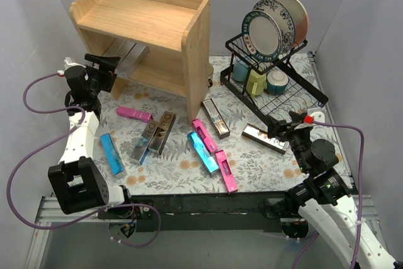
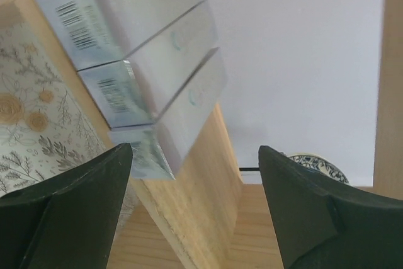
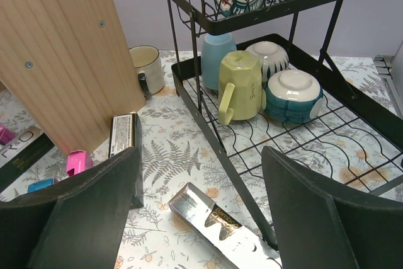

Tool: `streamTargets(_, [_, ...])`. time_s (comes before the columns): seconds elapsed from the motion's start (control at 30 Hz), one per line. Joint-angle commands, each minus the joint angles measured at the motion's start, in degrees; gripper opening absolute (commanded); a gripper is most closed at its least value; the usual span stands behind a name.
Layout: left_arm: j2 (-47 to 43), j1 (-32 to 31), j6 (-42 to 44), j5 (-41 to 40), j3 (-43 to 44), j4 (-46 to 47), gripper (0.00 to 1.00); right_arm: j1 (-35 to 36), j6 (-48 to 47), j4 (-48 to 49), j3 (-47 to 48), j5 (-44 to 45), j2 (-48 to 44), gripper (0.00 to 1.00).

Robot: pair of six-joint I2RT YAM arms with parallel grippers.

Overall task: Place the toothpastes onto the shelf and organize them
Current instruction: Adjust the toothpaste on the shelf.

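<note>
Three silver-white toothpastes (image 2: pixel 145 61) lie side by side on the lower tier of the wooden shelf (image 1: pixel 145 23). My left gripper (image 1: pixel 106 64) hovers open just off their near ends, nothing between its fingers (image 2: pixel 75 212). Loose toothpastes lie on the floral mat: pink cartons (image 1: pixel 134 113) (image 1: pixel 227 170), blue ones (image 1: pixel 112 154) (image 1: pixel 203 151), a brown-gold one (image 1: pixel 160 131) and a dark one (image 1: pixel 215 118). My right gripper (image 1: pixel 286 127) is open above a shiny silver toothpaste carton (image 3: pixel 220 222) beside the rack.
A black wire dish rack (image 1: pixel 271 86) with plates, bowls and a yellow mug (image 3: pixel 242 83) stands at the back right. A white mug (image 3: pixel 146 67) sits behind the shelf's side panel (image 3: pixel 63 48). Grey walls close in both sides.
</note>
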Motion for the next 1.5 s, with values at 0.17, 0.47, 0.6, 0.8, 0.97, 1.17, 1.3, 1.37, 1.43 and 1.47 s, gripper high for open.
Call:
streamTargets(0.17, [-9.25,-3.98,19.58,0.50,-0.24,0.09,0.85,0.37,-0.29,2.50,0.20,-1.25,0.96,0.86])
streamTargets(0.47, [-12.51,-13.40,39.83,-2.85,-3.85,6.42,0.93,0.36,-0.21,2.50,0.64,-2.31,2.46,0.85])
streamTargets(0.6, [-9.96,-16.39,41.22,-1.35,-4.90,11.67,0.95,0.36,-0.12,2.50,0.82,-2.40,2.98,0.84])
streamTargets(0.8, [-7.41,-17.36,41.68,-2.05,-7.19,17.40,0.96,0.36,-0.30,1.97,0.91,-2.05,2.90,0.84])
streamTargets(0.97, [-6.17,-17.71,36.22,-1.87,-7.97,19.69,0.96,0.36,-0.12,2.41,0.56,-2.31,3.16,0.84])
streamTargets(1.17, [-4.59,-17.71,28.14,-6.26,-11.49,24.97,0.97,0.37,-0.12,2.41,0.55,-1.44,2.81,0.84])
streamTargets(1.3, [-3.01,-17.71,24.62,-5.83,-11.76,26.11,0.97,0.36,-0.12,2.15,0.47,-1.43,2.72,0.84])
streamTargets(1.37, [-2.48,-17.80,23.91,-6.18,-11.67,26.55,0.97,0.36,-0.12,2.15,0.47,-1.08,2.72,0.84])
streamTargets(1.43, [-1.96,-17.71,23.47,-7.50,-11.49,26.64,0.98,0.36,-0.21,2.15,0.47,-1.08,2.72,0.84])
streamTargets(1.47, [-1.43,-17.71,23.12,-7.94,-11.23,26.64,0.98,0.36,-0.21,2.24,0.38,-1.25,2.63,0.84])
